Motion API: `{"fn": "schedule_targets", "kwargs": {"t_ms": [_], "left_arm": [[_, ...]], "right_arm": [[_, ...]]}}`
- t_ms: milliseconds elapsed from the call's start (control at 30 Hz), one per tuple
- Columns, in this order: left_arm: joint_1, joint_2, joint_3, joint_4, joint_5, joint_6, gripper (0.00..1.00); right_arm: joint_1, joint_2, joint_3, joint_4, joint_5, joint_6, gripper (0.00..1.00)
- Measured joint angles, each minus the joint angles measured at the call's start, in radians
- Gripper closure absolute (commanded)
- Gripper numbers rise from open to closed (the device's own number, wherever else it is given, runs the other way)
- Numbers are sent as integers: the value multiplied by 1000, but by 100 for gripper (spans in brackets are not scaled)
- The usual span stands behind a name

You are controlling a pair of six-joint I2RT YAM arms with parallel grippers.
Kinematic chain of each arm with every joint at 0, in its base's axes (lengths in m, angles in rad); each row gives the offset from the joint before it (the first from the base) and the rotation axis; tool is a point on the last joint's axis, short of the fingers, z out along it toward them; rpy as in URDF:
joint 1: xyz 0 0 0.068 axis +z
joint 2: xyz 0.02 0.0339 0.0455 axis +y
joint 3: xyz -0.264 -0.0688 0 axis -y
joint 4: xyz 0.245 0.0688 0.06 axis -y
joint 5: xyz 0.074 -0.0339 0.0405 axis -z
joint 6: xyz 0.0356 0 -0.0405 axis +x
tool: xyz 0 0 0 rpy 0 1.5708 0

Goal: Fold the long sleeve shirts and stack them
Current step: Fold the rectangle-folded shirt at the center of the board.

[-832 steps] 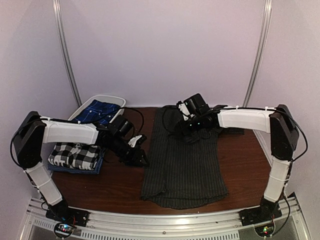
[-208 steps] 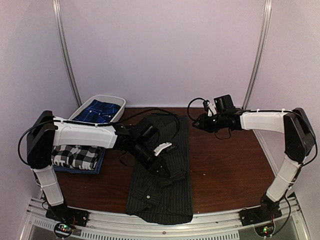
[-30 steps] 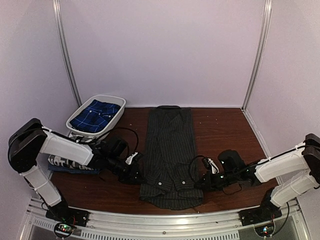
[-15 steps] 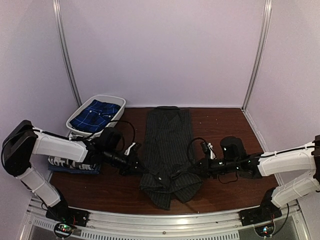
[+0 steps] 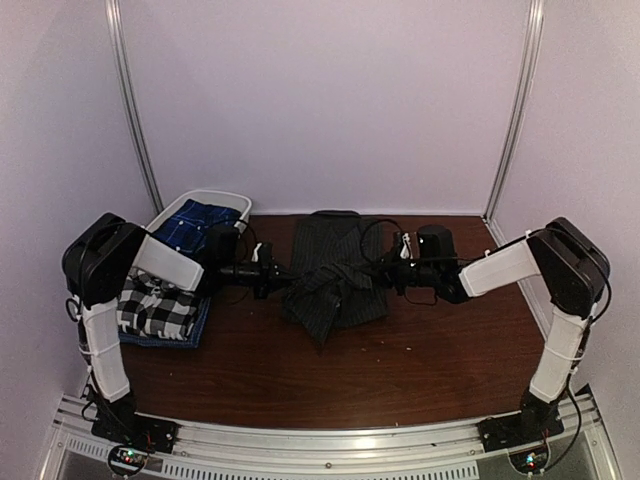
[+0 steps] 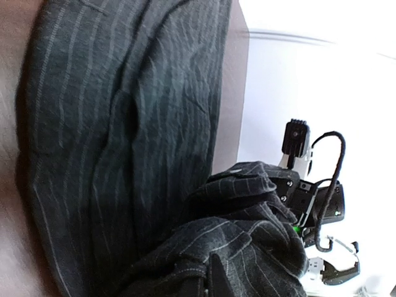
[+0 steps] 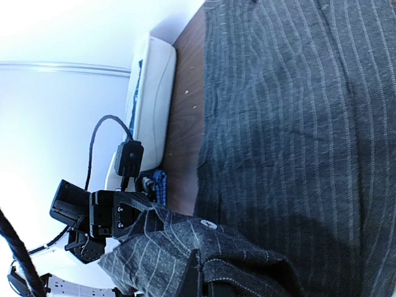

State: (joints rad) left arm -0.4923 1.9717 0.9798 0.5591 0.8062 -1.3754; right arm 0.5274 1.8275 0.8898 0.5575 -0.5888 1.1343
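The left claw [image 5: 287, 279] and right claw [image 5: 378, 271] each pinch a near corner of the striped shirt [image 5: 335, 240], lifting the hem over its far half mid-table [image 5: 450, 340]. Soft and light, it sags between them, so corner grips look right.

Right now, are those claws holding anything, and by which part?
The left gripper and right gripper pinch opposite sides of the pinstriped shirt, at its raised near end.

White arm shells [image 5: 498, 264] with bulky black joints [image 5: 575, 250].
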Motion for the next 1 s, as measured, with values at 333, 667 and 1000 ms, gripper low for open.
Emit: {"fn": "schedule_targets", "kwargs": {"t_ms": [333,667,1000], "left_arm": [[25,173,109,14,-21,-23,100],[32,146,111,-125,-99,88,56],[35,34,167,-313,-196,277,38]], "right_arm": [[-59,140,-6,53,6,31,100],[-82,117,-66,82,19,38,68],[-96,35,-31,-45,23,-84,25]]}}
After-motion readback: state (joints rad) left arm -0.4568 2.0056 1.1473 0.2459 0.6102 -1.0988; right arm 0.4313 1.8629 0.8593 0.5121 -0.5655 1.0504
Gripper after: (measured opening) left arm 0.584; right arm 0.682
